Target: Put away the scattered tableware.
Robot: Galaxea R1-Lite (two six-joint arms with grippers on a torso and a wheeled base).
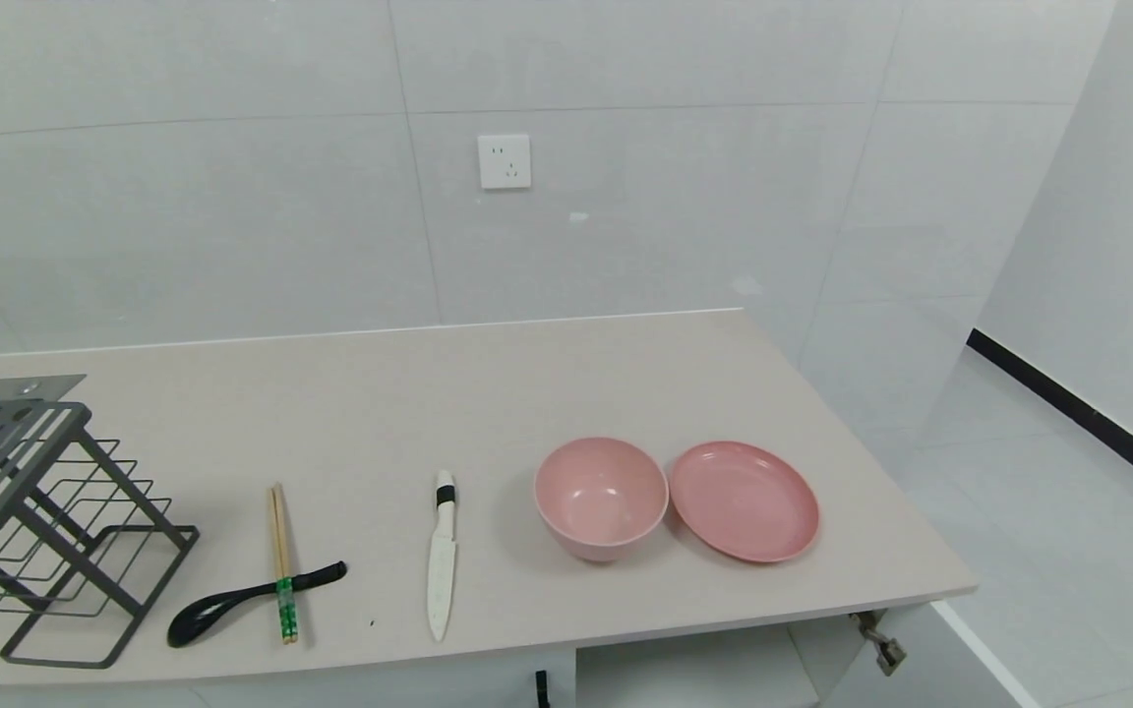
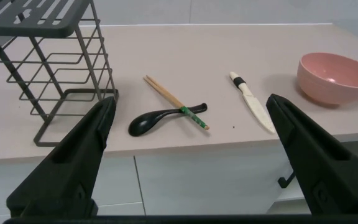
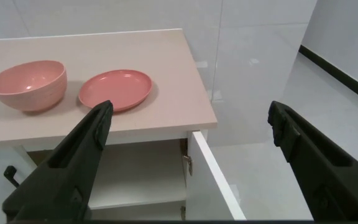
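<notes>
Tableware lies along the front of a pale counter (image 1: 488, 393). A pair of wooden chopsticks (image 1: 280, 560) crosses a black spoon (image 1: 242, 596). A white knife (image 1: 442, 560) lies to their right, then a pink bowl (image 1: 601, 497) and a pink plate (image 1: 744, 500) just apart. My left gripper (image 2: 190, 102) is open in front of the counter edge, facing the spoon (image 2: 160, 118), chopsticks (image 2: 173, 99) and knife (image 2: 252, 102). My right gripper (image 3: 190, 109) is open off the counter's front right corner, with the bowl (image 3: 27, 84) and plate (image 3: 115, 89) beyond it.
A dark wire dish rack (image 1: 35, 511) stands at the counter's left end, also seen in the left wrist view (image 2: 48, 62). Under the counter's right end a white cabinet door (image 3: 213, 180) hangs open. A tiled wall with a socket (image 1: 505, 161) backs the counter.
</notes>
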